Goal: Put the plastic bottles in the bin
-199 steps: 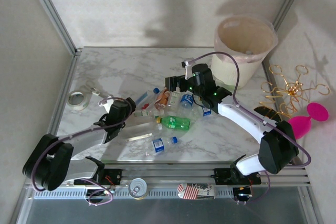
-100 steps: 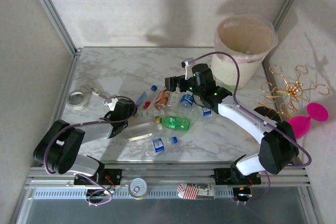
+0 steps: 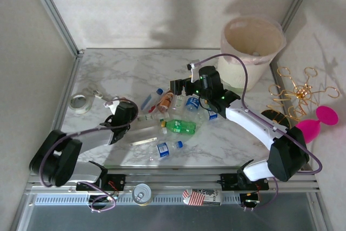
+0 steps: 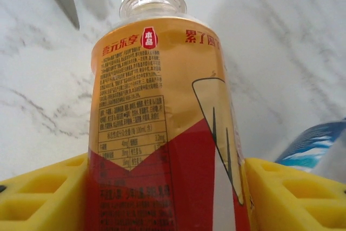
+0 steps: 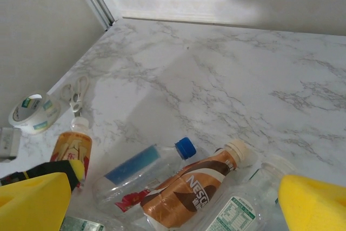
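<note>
Left claw (image 4: 167,196): closed to the bottle's width, with a yellow pad (image 4: 43,193) flat against each flank of the orange-labelled bottle (image 4: 162,106). It looks gripped, though how firmly cannot be told.
Left claw, overhead: (image 3: 125,113) left of centre, at the left edge of the bottle cluster.
Orange-labelled bottle: lying low on the marble surface (image 3: 124,68). It also shows at the lower left of the right wrist view (image 5: 73,147).
Long axis: runs straight out from the claw, white cap at the far end. The pads cross the lower body, so the grip is square to the axis.
Right claw (image 5: 173,209): spread wide with nothing between the pads, poised over the brown Nescafe bottle (image 5: 194,187) and a blue-capped clear bottle (image 5: 146,169).
Other bottles: clustered mid-frame overhead, among them a green bottle (image 3: 181,126). None can be made out inside the bin.
Bin (image 3: 243,71): upper right overhead, well apart from the left claw, beyond the cluster and the right arm.
Nearer arm: the right arm is much closer to the bin.
Judgement: the held bottle would have to travel up and right across the cluster, and the right arm sits in that path.
</note>
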{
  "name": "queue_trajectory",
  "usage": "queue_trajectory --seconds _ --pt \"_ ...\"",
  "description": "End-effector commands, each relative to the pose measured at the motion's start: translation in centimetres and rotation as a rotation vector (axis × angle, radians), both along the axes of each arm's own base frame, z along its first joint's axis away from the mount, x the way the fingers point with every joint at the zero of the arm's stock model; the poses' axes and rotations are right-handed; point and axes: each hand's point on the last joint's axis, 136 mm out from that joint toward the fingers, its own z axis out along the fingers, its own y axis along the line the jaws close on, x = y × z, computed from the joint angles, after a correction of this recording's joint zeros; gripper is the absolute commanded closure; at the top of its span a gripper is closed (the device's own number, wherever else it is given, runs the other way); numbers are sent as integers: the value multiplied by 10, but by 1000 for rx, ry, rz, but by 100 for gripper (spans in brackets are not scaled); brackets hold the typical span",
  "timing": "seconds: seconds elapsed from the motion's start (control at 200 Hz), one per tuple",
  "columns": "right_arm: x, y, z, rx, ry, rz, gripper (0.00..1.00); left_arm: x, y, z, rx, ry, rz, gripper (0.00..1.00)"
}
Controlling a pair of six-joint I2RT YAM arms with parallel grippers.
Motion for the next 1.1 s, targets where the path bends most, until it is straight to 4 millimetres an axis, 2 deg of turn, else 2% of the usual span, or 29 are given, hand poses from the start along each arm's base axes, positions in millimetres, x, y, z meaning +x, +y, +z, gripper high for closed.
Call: queue_trajectory --seconds 0.0,0.155,0.26,0.381,0.456,0.571,0.696,0.826,0.851,1.097 --pt "-8 6 10 34 -18 42 1 2 5 42 28 -137 -24 46" --pt "-13 17 19 95 -14 98 1 -5 -13 107 -3 -350 -181 49" --pt "-20 29 29 167 0 156 1 -15 -26 144 -9 -465 -284 48" --pt "-32 44 41 261 21 258 1 -29 -44 175 -22 -572 -405 48" --pt "-40 53 48 316 36 325 1 -37 -56 189 -35 -616 -469 48" --pt "-49 64 56 379 55 398 1 -47 -74 198 -43 -649 -547 48" --pt "-53 75 57 398 69 423 2 -50 -93 196 -42 -639 -602 48" --pt "-52 85 52 396 91 441 2 -51 -112 195 -54 -638 -647 48" --pt "-62 94 50 396 103 471 2 -51 -115 195 -55 -638 -657 48" --pt "-72 114 40 411 164 531 7 -49 -146 191 -28 -619 -727 48"
